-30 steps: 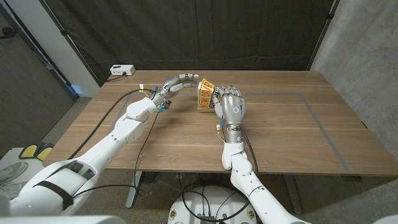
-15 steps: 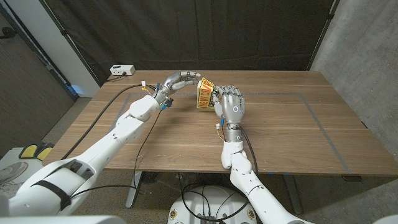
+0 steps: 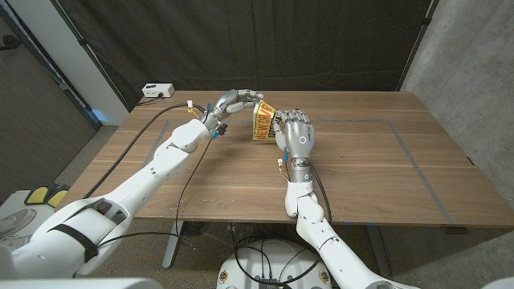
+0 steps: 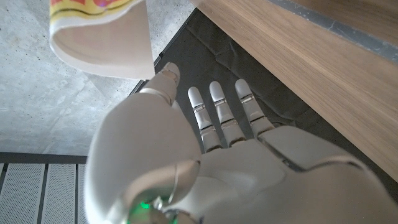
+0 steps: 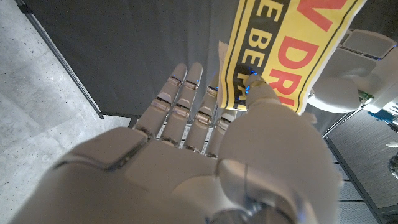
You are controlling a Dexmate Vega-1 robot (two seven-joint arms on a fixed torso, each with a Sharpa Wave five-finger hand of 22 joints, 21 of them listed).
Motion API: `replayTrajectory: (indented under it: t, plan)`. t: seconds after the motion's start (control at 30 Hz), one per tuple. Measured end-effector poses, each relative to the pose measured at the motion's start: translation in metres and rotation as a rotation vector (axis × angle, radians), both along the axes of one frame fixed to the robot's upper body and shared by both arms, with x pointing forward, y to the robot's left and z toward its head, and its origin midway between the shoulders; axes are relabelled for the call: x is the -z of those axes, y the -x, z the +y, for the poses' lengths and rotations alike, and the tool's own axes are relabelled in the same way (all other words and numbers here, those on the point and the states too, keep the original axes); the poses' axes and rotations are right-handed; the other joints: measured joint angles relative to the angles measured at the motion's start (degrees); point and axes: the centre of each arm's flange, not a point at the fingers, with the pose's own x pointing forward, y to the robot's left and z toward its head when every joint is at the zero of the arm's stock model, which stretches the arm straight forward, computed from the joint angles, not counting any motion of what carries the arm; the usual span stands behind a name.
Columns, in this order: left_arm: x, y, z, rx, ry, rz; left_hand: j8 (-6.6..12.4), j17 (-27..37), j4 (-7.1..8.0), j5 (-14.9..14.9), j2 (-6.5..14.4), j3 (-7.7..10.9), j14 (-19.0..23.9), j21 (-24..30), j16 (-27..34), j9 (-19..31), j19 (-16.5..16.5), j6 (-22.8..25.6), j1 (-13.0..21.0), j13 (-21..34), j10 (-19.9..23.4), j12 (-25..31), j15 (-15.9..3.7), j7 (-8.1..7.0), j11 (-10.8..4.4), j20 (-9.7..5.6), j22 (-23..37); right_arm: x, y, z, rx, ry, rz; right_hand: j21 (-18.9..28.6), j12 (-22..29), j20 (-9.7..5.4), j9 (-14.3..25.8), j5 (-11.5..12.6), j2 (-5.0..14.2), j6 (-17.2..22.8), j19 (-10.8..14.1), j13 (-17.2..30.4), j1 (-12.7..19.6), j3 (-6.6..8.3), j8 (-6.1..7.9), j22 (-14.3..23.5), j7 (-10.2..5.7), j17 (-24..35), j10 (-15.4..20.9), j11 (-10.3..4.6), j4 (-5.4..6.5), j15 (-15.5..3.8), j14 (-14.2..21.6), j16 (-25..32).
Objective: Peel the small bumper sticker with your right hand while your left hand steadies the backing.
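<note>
Meanwhile, at the left of the scene, the left hand was raised a little and drawn slightly back toward the far edge of the table compared with half a second earlier, its forearm lifted with it. Its fingers were seen curled over toward the top corner of the small bumper sticker, and in the left wrist view a pale curled edge of the backing was found just past the thumb, close to it; whether it was actually pinched could not be told, since the other fingers were stretched out straight and apart. Just to the right, the sticker was held upright above the far middle of the table, between the two hands. The right hand was hardly shifted. Its thumb was pressed on the yellow printed face in the right wrist view, with only the nearest one or two fingers laid behind the sheet, so the sticker was gripped there. From the left hand's small lift it was judged that the two layers were being pulled apart at the top corner, the peel barely begun.
</note>
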Motion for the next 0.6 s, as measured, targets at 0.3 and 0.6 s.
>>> replayTrajectory:
  t: [0.3,0.6]
  plan:
    - [-0.0031,0.0007,-0.0006,-0.022,-0.060,-0.007,0.30,-0.40,0.88,0.00,-1.40,-2.29,-1.65,0.38,-1.91,2.25,-1.23,-2.01,-2.20,1.00,-2.91,0.00,0.00,2.65,0.78,0.01,-0.79,-0.0020,-0.0038,-0.0015,0.000,-0.004,0.003,0.00,0.00,0.00,0.00,0.00,0.00,0.00,0.00,0.00,-0.46,0.00,0.00,0.00,0.00,0.00,0.00,0.00,0.00,0.00,0.00,0.00]
    - [-0.0057,0.0014,0.0000,-0.033,-0.091,-0.013,1.63,-0.70,0.46,0.01,-0.48,-2.70,-1.64,0.66,-2.77,3.98,-1.49,-2.72,-1.67,1.70,-3.42,0.24,0.00,1.03,0.66,-0.06,-1.33,-0.0048,-0.0091,-0.0016,-0.001,-0.002,0.006,0.00,-0.22,0.00,-0.01,0.00,0.00,0.00,0.00,0.00,-0.46,0.17,-0.21,0.15,0.00,0.26,0.00,0.00,0.16,0.00,0.00,0.00]
